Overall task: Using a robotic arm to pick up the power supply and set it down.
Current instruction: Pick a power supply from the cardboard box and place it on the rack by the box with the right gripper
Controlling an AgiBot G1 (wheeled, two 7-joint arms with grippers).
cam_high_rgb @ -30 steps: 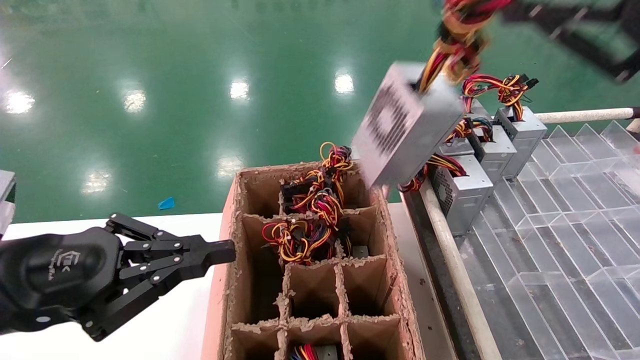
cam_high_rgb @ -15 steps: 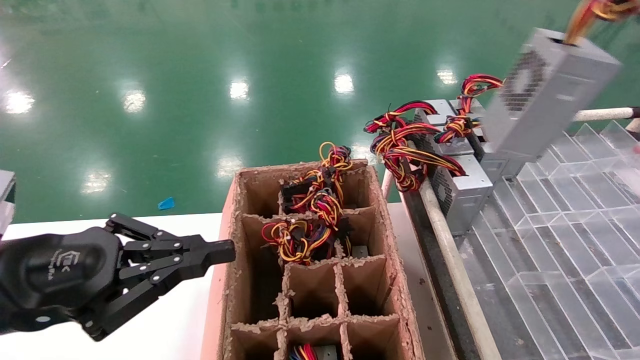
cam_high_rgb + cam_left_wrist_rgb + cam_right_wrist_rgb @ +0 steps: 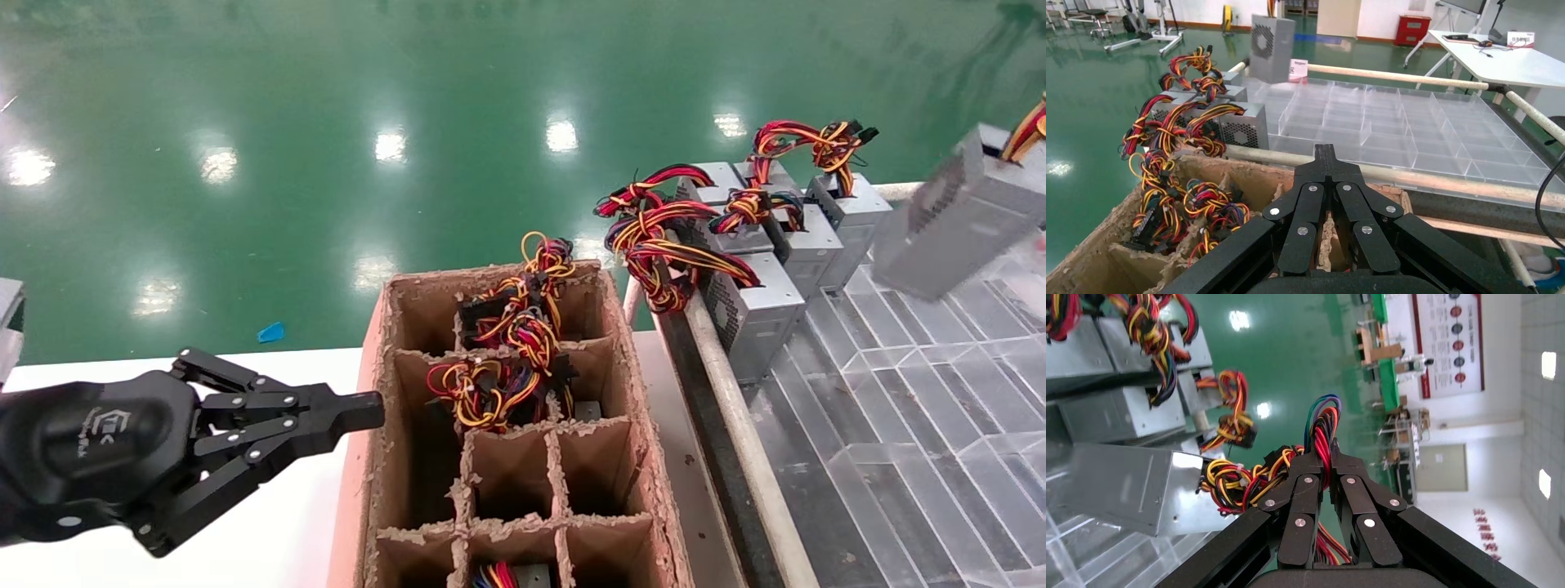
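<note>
The pick-up is done: the right gripper [image 3: 1324, 478] is clamped on the wire bundle [image 3: 1248, 478] of the power supply [image 3: 952, 224], which hangs tilted above the clear divided tray [image 3: 923, 392]. Setting it down remains. The left gripper [image 3: 359, 412], fingers together, idles beside the cardboard box [image 3: 654, 490].

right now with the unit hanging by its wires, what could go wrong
1. The right hand grips only the wire bundle, not the case, so the power supply hangs tilted and may swing or slip.
2. It hangs close to the row of grey units and could knock them on the way down.
3. Landing on a divider of the clear tray could tip it.
</note>
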